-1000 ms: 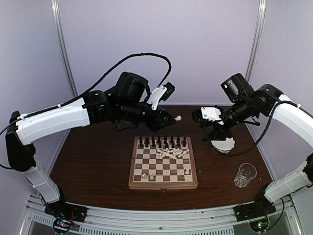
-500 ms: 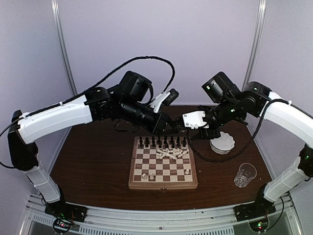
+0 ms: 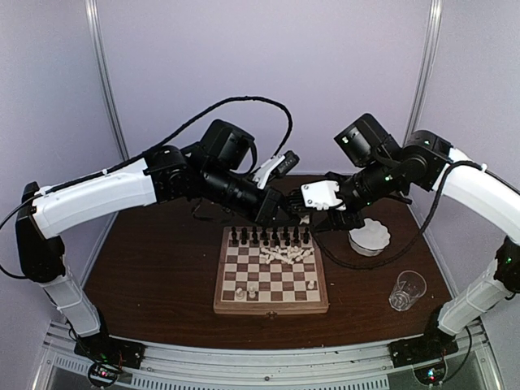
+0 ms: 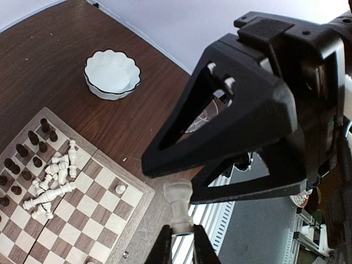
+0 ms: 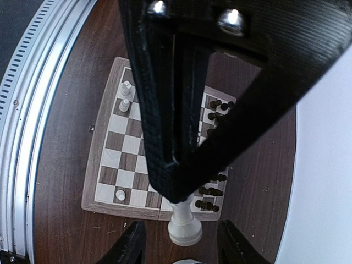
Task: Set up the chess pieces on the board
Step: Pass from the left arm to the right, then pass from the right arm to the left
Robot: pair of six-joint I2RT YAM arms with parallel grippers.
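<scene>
My left gripper [image 4: 181, 239] is shut on one end of a cream-white chess piece [image 4: 179, 206], held in the air above the board's far right corner. My right gripper [image 5: 184, 243] faces it, open, its fingers [image 5: 135, 242] on either side of the piece's wide foot [image 5: 184, 230] without touching. In the top view the two grippers meet tip to tip [image 3: 302, 213]. On the board [image 3: 272, 307] a row of dark pieces [image 3: 268, 236] stands along the far edge. A heap of white pieces [image 3: 284, 254] lies toppled just in front. Three white pieces [image 3: 252, 290] stand near the front edge.
A white scalloped bowl [image 3: 370, 236] sits on the brown table right of the board, under the right arm. A clear glass [image 3: 407, 289] stands at the front right. The table's metal rail runs along the near edge.
The right arm swung left from above the bowl to meet the left gripper, and its jaws narrowed a little around the piece. The left gripper shifted slightly right and down, still holding the piece.
</scene>
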